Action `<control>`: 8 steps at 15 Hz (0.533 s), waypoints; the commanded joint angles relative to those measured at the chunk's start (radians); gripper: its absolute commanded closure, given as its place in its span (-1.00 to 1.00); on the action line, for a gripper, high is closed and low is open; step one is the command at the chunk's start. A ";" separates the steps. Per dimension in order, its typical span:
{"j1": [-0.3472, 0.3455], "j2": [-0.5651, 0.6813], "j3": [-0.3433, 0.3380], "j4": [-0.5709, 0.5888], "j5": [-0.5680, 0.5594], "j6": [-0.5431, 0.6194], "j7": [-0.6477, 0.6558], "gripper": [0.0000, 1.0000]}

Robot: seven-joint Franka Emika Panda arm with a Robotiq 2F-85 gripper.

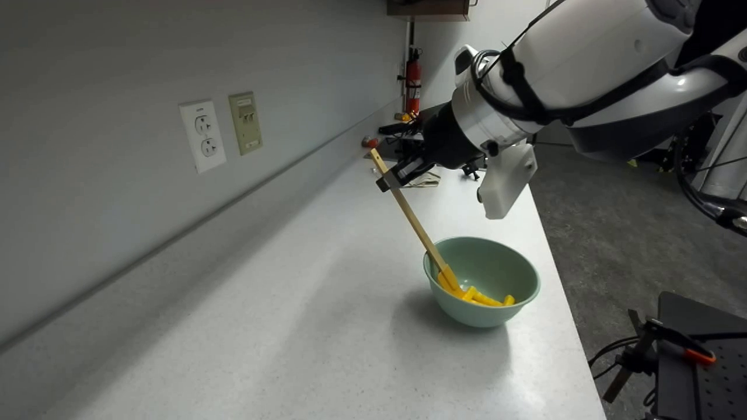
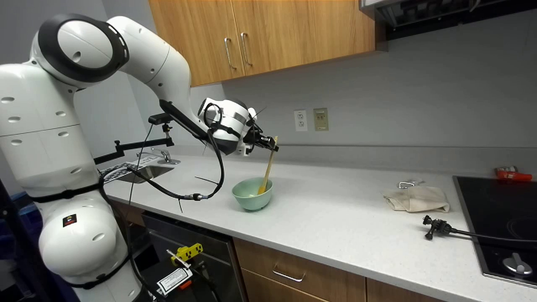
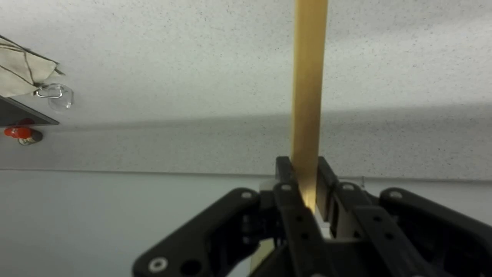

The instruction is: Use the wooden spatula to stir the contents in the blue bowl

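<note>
The wooden spatula [image 1: 415,224] leans in the blue bowl [image 1: 490,317], its lower end down among the yellow contents [image 1: 487,300]. It also shows in an exterior view [image 2: 269,167] and in the wrist view [image 3: 309,77]. My gripper [image 1: 391,179] is shut on the upper part of the handle, above the bowl and off toward the wall. The gripper shows in the wrist view [image 3: 303,165] with a finger on each side of the handle. The bowl stands upright on the counter in an exterior view [image 2: 252,203]; the yellow bits are hard to make out there. The bowl is out of the wrist view.
A wall with outlets [image 2: 301,120] runs behind the counter [image 2: 335,209]. A folded cloth [image 2: 417,199], a black clamp mount [image 2: 439,226] and a black cooktop [image 2: 503,205] lie along the counter. A sink [image 2: 147,173] is at its far end. Wooden cabinets [image 2: 285,37] hang above.
</note>
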 commanded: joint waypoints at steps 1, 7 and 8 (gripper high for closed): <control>-0.004 -0.001 -0.002 0.000 0.008 0.023 -0.033 0.92; -0.011 0.007 -0.006 -0.012 0.051 0.089 -0.113 0.92; -0.012 0.010 -0.007 -0.013 0.056 0.104 -0.128 0.92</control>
